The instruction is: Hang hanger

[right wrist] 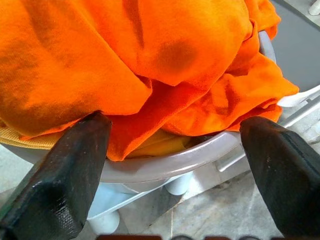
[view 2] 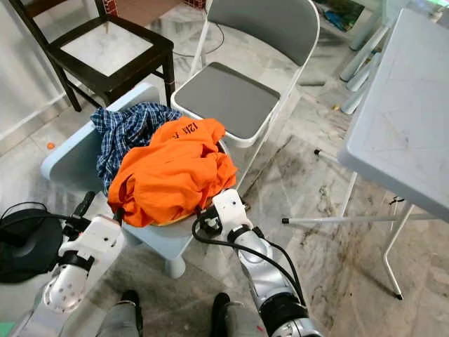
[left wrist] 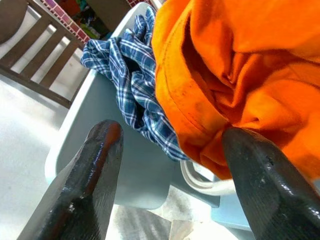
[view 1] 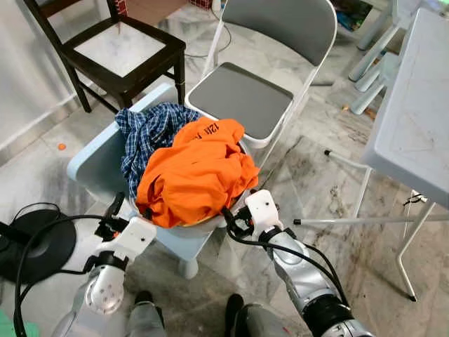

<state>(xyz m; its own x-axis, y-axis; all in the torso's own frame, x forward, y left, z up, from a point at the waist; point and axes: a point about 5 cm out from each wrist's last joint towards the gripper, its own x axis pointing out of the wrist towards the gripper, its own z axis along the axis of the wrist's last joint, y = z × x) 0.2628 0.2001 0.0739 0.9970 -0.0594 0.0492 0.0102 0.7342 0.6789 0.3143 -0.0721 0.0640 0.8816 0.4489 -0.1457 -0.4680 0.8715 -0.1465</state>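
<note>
I see both grippers spread wide at the near rim of a round grey plastic basin [right wrist: 165, 167] heaped with a crumpled orange cotton shirt [view 1: 193, 172] (blue plaid one behind): left gripper [left wrist: 170, 165], right gripper [right wrist: 175, 145]. No hanger can be made out.

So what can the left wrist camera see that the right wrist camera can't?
Left wrist alone: the blue checked shirt, the pale blue chair and a dark wooden chair behind it, seen between the open left pincer.

Right wrist alone: a yellow cloth tucked under the pile, and the grey folding chair, seen between the open right pincer.

Both: the orange shirt heaped in the basin, whose pale rim peeks out under it.
</note>
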